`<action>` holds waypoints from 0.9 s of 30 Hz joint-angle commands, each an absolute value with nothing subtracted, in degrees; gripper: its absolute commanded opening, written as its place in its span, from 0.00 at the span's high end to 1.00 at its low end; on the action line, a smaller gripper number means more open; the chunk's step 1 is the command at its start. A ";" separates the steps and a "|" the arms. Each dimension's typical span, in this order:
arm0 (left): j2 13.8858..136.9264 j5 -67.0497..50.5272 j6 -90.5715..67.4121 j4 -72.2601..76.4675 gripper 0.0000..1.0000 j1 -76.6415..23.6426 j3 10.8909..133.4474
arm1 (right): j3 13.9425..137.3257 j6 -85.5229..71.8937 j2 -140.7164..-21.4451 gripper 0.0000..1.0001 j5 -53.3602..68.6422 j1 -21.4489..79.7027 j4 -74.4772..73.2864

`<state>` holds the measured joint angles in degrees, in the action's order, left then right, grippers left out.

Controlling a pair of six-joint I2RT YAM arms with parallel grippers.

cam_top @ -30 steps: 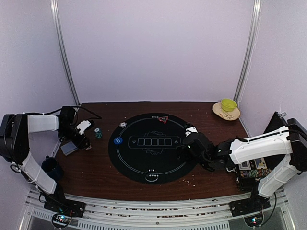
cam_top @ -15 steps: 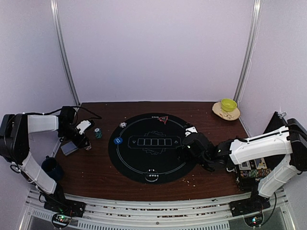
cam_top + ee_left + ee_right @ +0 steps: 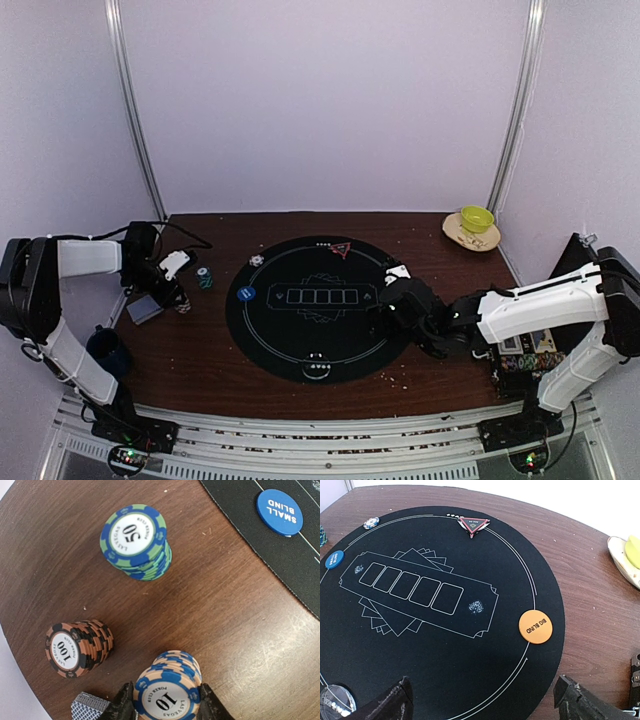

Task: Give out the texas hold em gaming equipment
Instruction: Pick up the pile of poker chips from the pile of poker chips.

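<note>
Pinching the orange-blue chip stack point(image 3: 167, 692) now, the left fingers point(image 3: 122, 707) have closed; right fingers point(image 3: 580, 702) stay spread

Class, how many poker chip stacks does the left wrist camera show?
3: 50s stack top, 100s stack left, 10s stack in left gripper; others may lie offscreen.

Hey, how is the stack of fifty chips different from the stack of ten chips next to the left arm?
The 50 stack is green and blue; the 10 stack is peach and blue. The 50 stack stands free; the 10 stack is clamped between the jaws of the left gripper. Both are upright piles with white centre labels on the wooden table, off the black mat.
</note>
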<state>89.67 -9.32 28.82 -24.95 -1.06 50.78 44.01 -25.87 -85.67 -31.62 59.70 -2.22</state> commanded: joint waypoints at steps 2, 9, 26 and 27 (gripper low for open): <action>87.54 -9.13 28.49 -23.74 0.64 -0.36 51.59 | 45.52 -25.75 -86.13 0.00 -33.41 60.21 -3.08; 84.05 -10.00 28.60 -25.35 0.65 -0.44 51.90 | 45.70 -25.74 -86.39 0.00 -33.49 60.23 -3.08; 77.36 -11.43 28.11 -28.39 0.68 -11.81 49.98 | 45.66 -25.41 -86.30 0.00 -34.81 60.32 -3.03; 77.15 -11.27 27.78 -28.40 0.68 -14.17 49.70 | 45.45 -25.41 -86.10 0.00 -35.12 60.35 -2.88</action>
